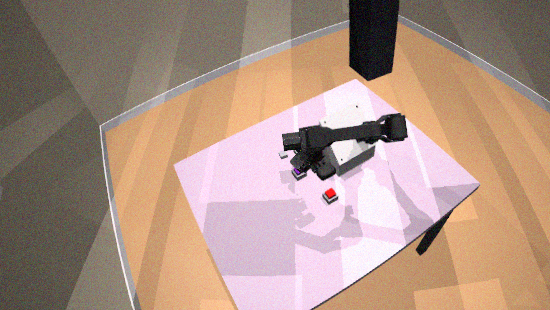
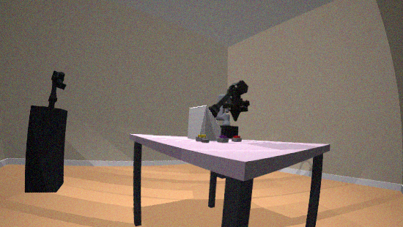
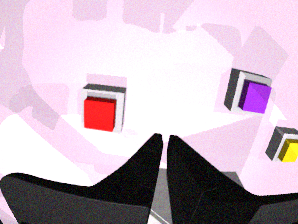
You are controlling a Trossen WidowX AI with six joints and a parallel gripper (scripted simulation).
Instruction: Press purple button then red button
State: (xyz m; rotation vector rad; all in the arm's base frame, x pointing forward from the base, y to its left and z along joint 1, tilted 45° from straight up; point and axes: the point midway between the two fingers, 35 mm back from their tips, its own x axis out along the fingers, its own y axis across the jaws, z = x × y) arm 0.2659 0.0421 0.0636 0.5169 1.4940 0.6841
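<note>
The purple button sits in a grey housing, its cap raised; it is at the right in the wrist view. The red button is also raised, left of the fingertips in the wrist view. My gripper is shut and empty. It hangs above the table, clear of both buttons, with its tips between them in the wrist view. In the top view the arm hides the fingertips.
A yellow button lies beyond the purple one. A small grey object is near it. A large pale box stands on the table by the arm. A black pedestal stands apart.
</note>
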